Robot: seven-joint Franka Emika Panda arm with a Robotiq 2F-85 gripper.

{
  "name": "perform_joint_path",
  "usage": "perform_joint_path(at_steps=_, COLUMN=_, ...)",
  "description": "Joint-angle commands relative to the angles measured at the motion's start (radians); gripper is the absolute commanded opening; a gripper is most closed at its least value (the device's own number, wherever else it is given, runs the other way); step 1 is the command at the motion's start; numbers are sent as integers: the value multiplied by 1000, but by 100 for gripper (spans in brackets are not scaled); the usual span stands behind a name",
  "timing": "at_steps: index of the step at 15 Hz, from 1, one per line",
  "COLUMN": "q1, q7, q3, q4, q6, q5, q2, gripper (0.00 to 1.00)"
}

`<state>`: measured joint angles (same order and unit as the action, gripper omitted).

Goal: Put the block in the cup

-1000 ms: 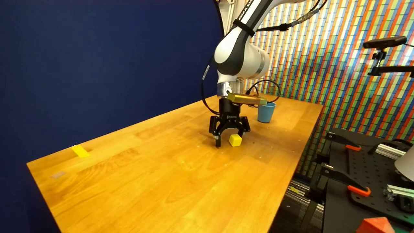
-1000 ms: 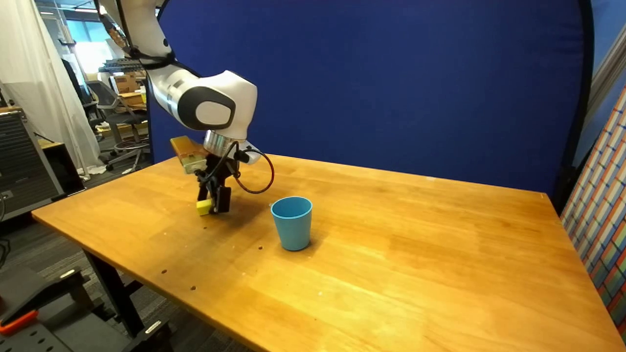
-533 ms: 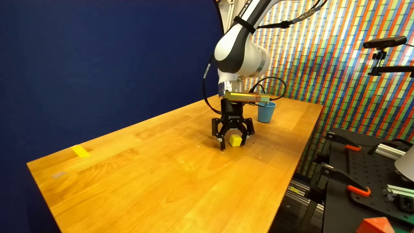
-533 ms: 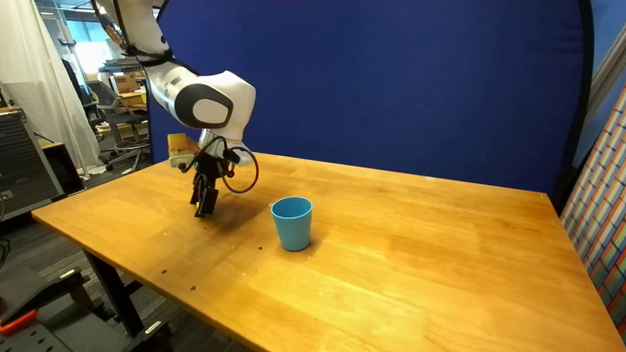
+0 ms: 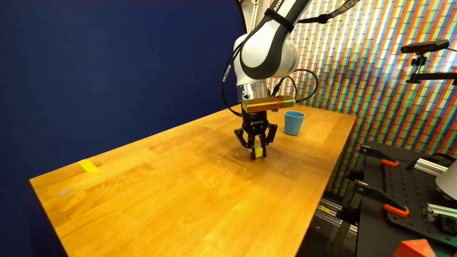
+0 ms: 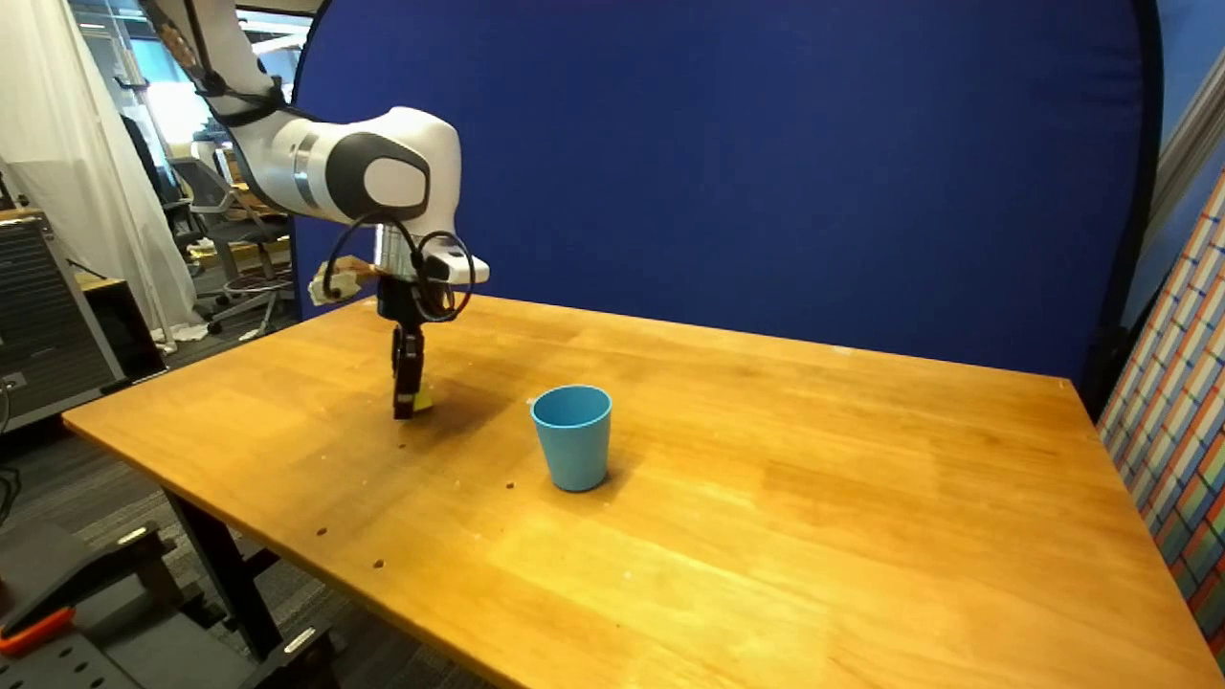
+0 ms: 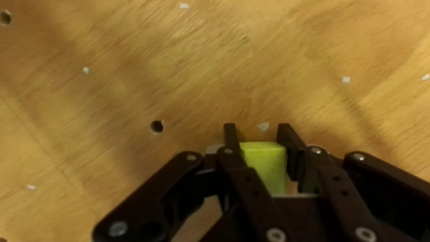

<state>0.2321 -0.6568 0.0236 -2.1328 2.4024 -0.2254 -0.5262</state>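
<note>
Two black fingers [image 7: 231,134] of the gripper [image 5: 259,157] stand close together, with only the width of the yellow block [image 7: 267,168] between them, and they have hold of it by two opposite sides. In the wrist view the fingertips [image 7: 285,130] reach a little past the block. In an exterior view the block shows partly from behind one finger, near the table [image 6: 813,536]; whether its underside touches the surface cannot be told. The blue cup [image 6: 576,455] stands upright on the table, apart from the gripper.
</note>
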Motion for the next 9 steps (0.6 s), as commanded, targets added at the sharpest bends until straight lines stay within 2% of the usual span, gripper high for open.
perform_joint_path(at_steps=1, q1=22, q7=-109, q3=55, q4=-27, q6=3, q5=94, q2=42, gripper=18)
perform_joint_path(at_steps=9, q1=-99, q7=-260, q3=121, q4=-139, q6=12, q5=64, q2=276, gripper=17)
